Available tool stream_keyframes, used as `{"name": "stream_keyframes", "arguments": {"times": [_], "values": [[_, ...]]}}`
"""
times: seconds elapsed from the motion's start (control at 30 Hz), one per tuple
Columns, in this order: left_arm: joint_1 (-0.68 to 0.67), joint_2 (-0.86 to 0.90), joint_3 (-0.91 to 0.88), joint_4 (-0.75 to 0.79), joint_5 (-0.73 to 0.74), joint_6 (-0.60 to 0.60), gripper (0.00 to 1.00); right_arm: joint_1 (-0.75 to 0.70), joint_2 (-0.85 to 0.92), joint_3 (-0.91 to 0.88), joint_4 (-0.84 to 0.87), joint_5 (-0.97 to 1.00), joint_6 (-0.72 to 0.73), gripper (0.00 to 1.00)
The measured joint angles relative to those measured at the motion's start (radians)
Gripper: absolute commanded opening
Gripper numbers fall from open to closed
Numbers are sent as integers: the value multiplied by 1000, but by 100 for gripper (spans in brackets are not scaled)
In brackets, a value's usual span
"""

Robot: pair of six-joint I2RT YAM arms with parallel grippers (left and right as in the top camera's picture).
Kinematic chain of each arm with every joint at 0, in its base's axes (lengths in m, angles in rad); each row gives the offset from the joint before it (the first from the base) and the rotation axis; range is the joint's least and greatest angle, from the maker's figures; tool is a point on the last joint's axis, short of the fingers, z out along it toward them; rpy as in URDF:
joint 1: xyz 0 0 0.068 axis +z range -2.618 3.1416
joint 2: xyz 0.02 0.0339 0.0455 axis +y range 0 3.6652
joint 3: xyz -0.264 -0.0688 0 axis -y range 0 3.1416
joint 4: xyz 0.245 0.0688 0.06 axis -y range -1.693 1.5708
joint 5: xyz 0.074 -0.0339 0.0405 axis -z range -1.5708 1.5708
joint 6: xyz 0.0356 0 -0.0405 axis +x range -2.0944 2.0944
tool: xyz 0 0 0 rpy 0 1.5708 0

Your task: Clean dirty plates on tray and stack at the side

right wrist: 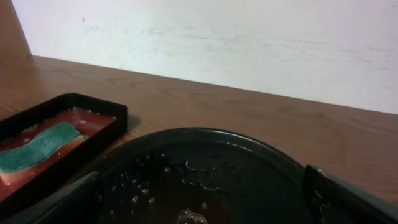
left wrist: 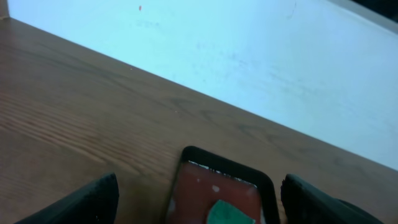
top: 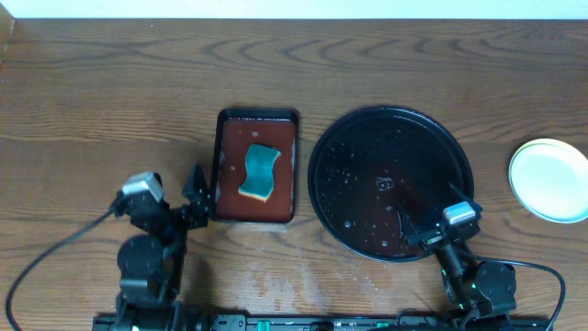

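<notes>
The large round black tray (top: 390, 184) sits right of centre, wet with droplets and holding no plates; it also fills the right wrist view (right wrist: 205, 174). A stack of pale plates (top: 551, 180) stands on the table at the far right edge. My right gripper (top: 439, 221) is open and empty over the tray's near right rim, its fingers at the sides of the right wrist view (right wrist: 205, 205). My left gripper (top: 195, 198) is open and empty just left of the small reddish-brown tray, and shows in the left wrist view (left wrist: 199, 205).
A rectangular reddish-brown tray (top: 257, 129) with a black rim holds a green-and-yellow sponge (top: 260, 172); both show in the left wrist view (left wrist: 217, 180) and the right wrist view (right wrist: 37, 146). A pale wall runs behind the wooden table.
</notes>
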Motion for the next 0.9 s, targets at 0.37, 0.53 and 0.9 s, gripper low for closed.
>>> {"name": "stream_keyframes", "arguments": {"times": [0.37, 0.53, 0.9], "values": [[68, -293, -215, 105, 12, 0, 84, 0, 0, 0, 0, 0, 0, 99], [69, -294, -306, 83, 12, 0, 84, 0, 0, 0, 0, 0, 0, 99], [69, -293, -309, 68, 16, 0, 84, 0, -1, 0, 0, 0, 0, 99]]}}
